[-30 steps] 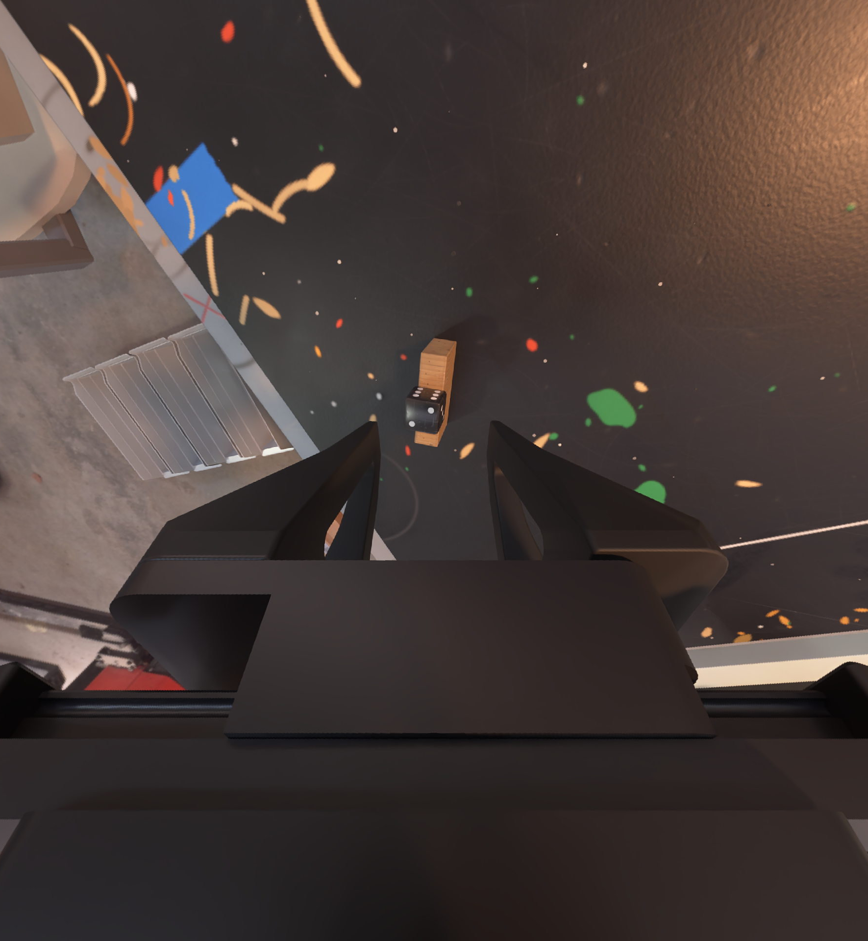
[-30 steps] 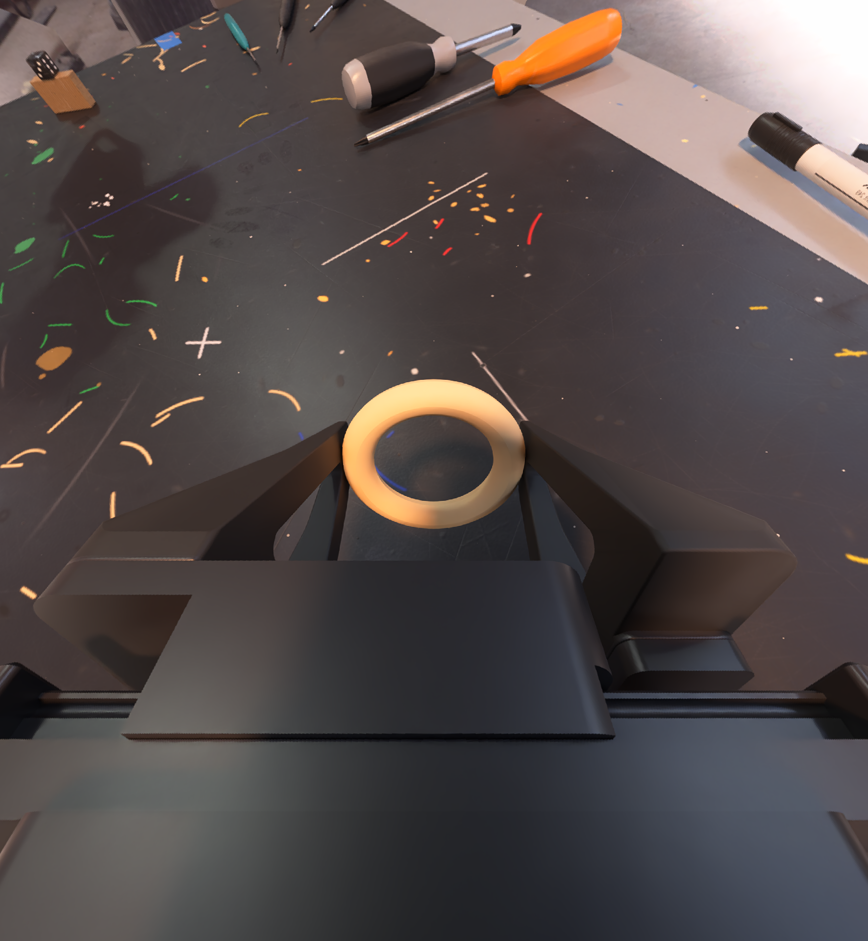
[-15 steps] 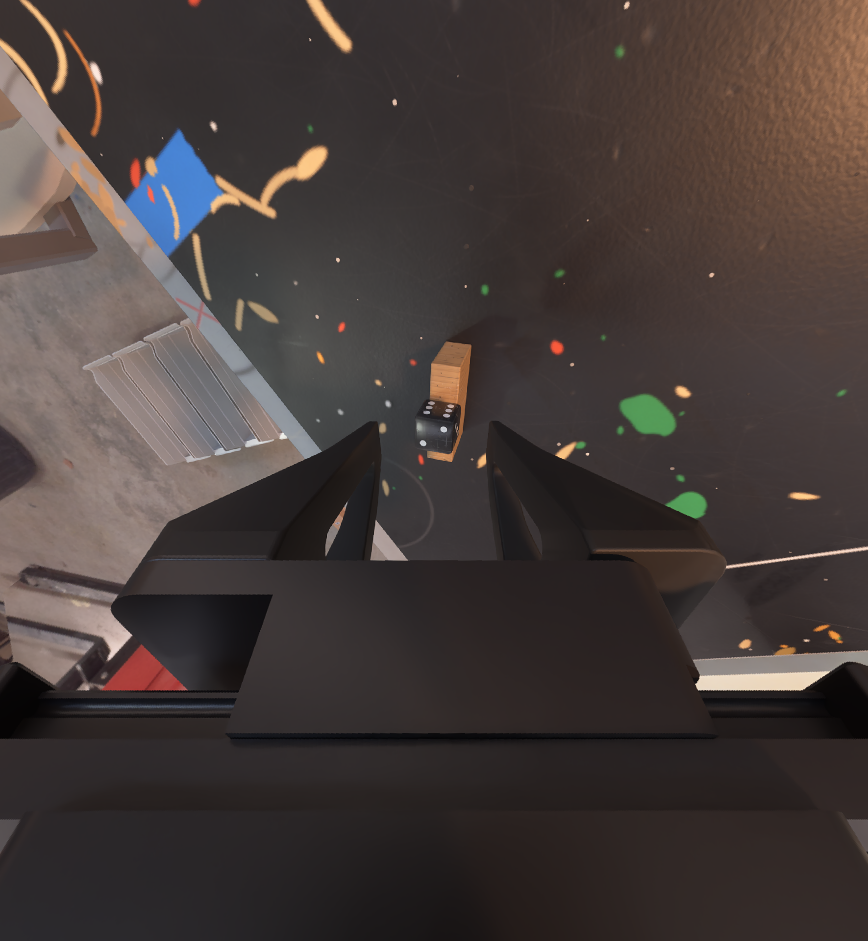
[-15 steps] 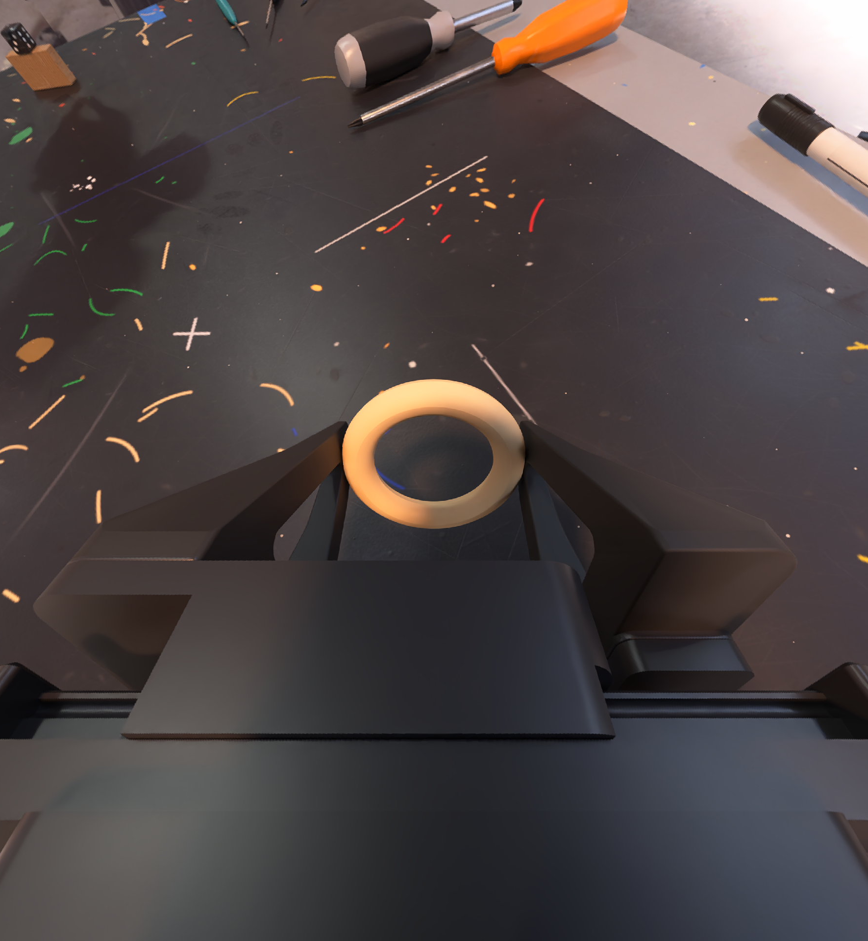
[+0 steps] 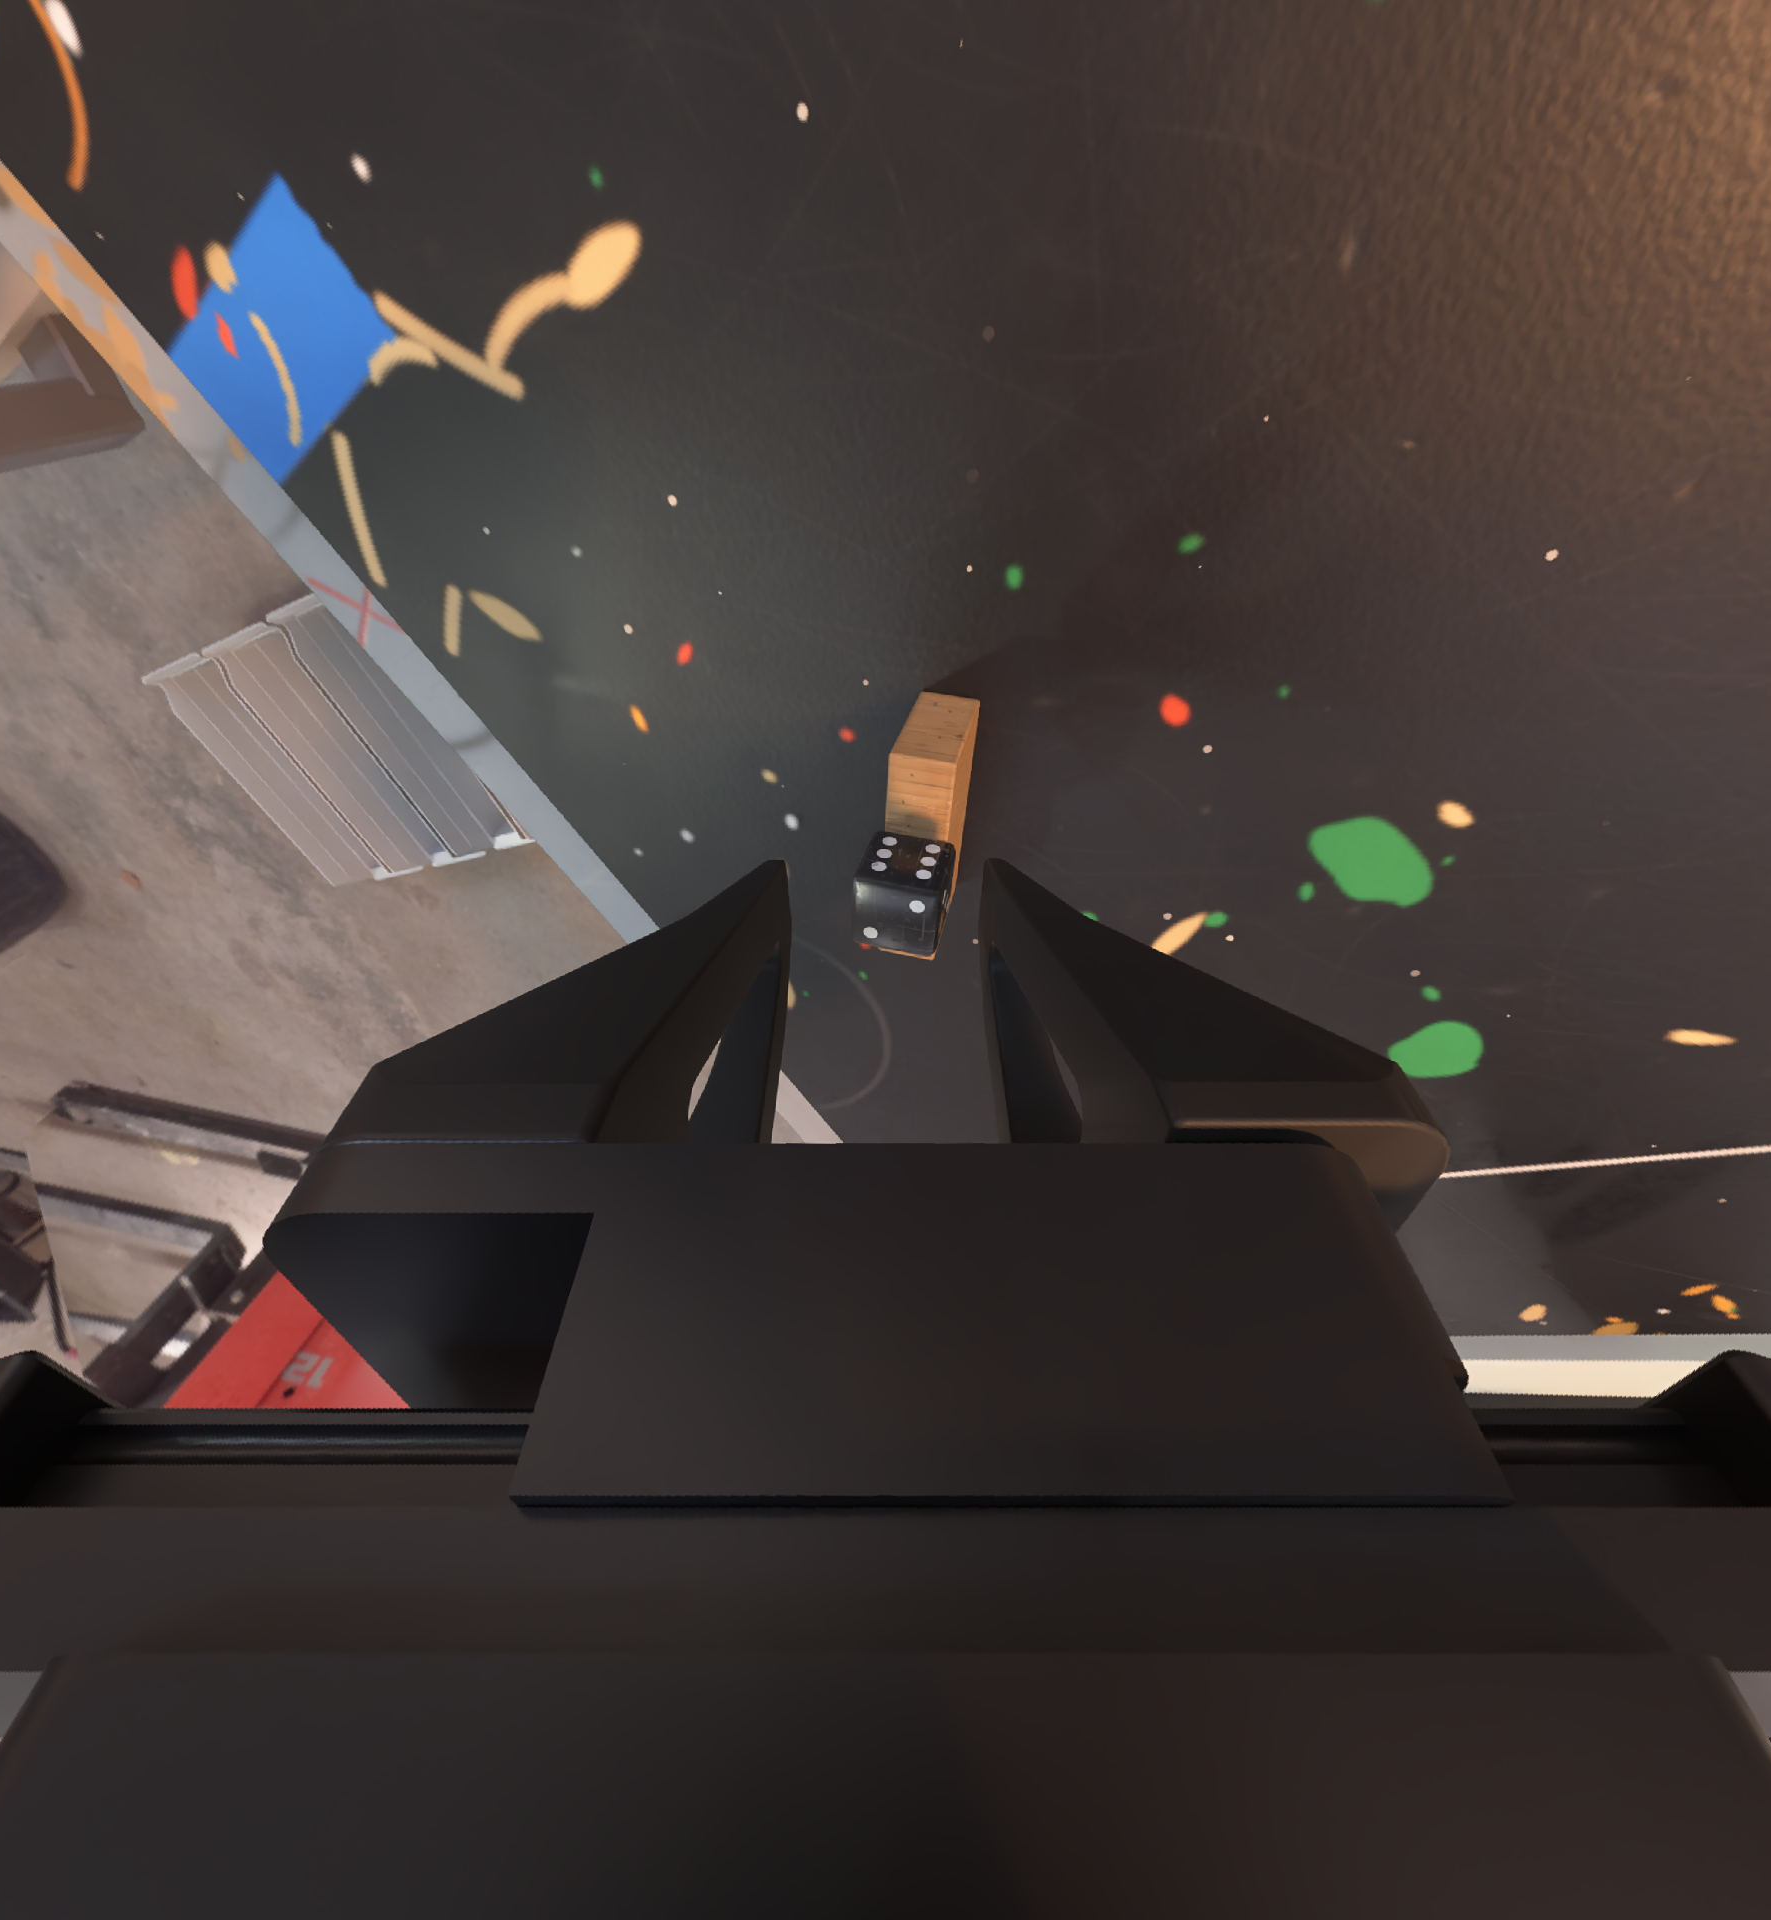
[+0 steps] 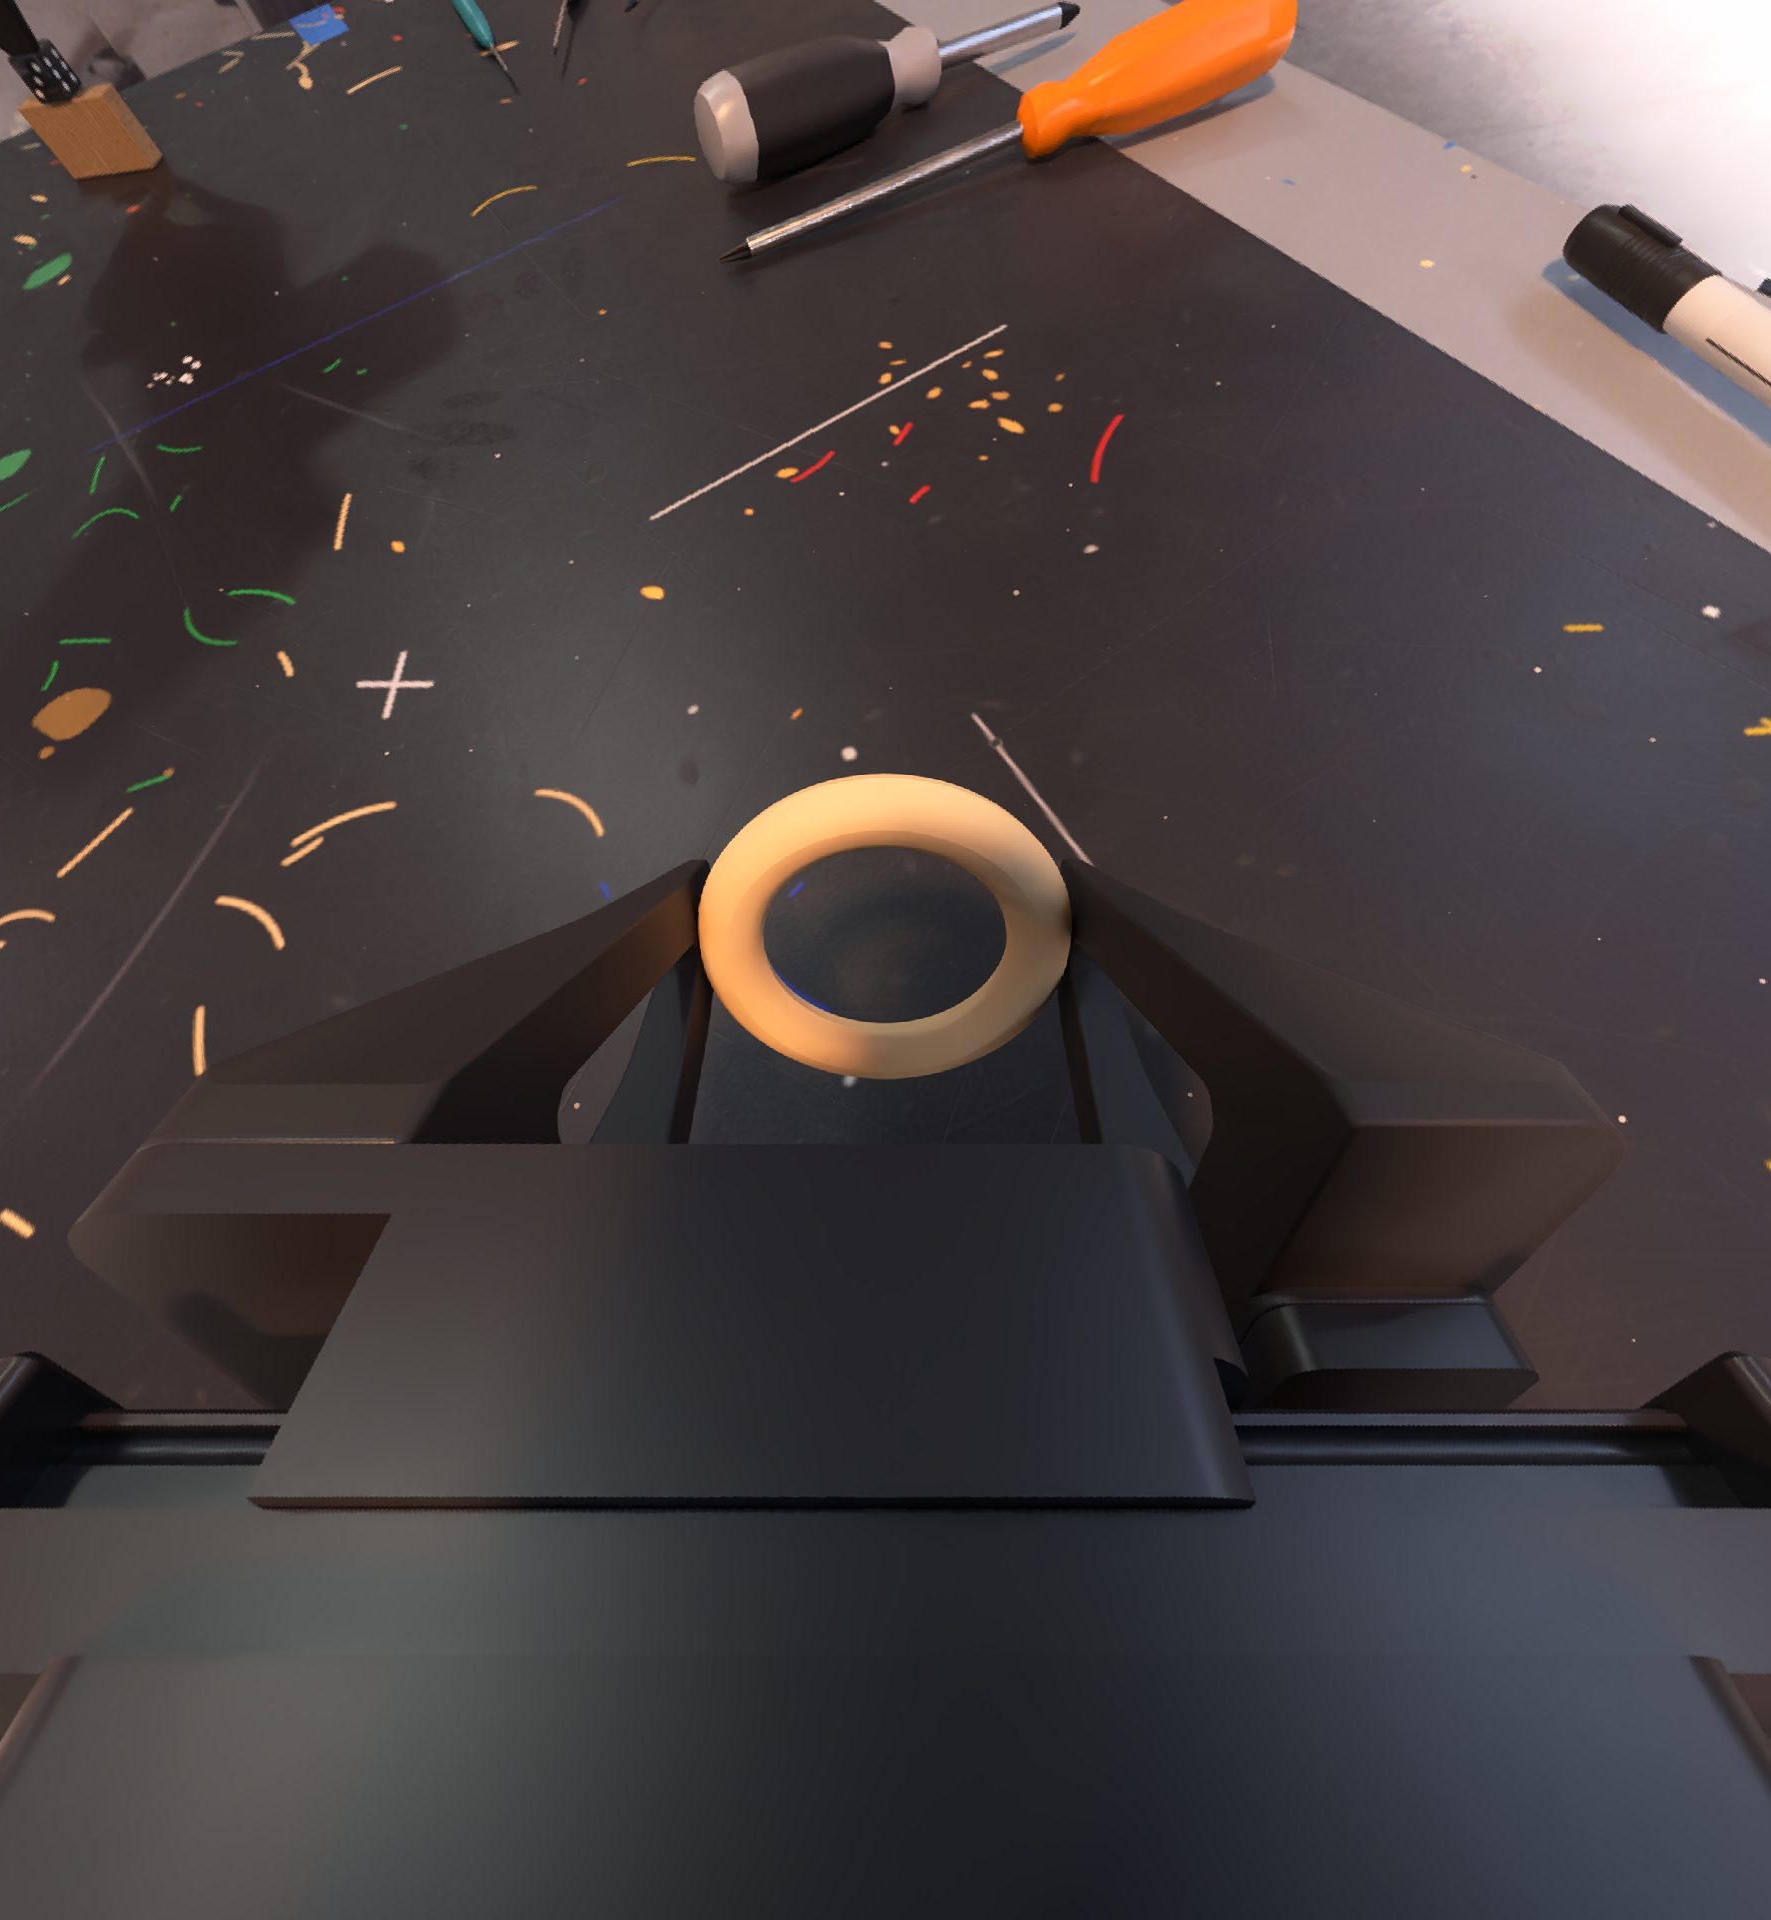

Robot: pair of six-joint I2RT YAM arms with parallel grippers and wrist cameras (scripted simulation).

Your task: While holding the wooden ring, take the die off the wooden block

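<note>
A black die [image 5: 902, 891] with white pips sits on a wooden block [image 5: 931, 767] on the dark mat. My left gripper [image 5: 886, 883] is open, and the die lies between its fingertips in this view; the frames do not show whether it touches them. In the right wrist view the die [image 6: 48, 71] and block [image 6: 96, 130] show far off at the top left, with the left gripper's fingers [image 6: 0, 26] just above the die. My right gripper [image 6: 883, 894] is shut on the pale wooden ring [image 6: 883, 925] and holds it above the mat.
The mat's edge [image 5: 424, 665] runs close to the left of the block, with the floor below it. A black-handled screwdriver [image 6: 819, 94] and an orange one [image 6: 1099, 94] lie at the far side. A marker [image 6: 1712, 312] lies at the right, off the mat.
My left gripper has moved closer to the die, which now lies between its fingertips. The right gripper has kept the ring and shifted its view slightly.
</note>
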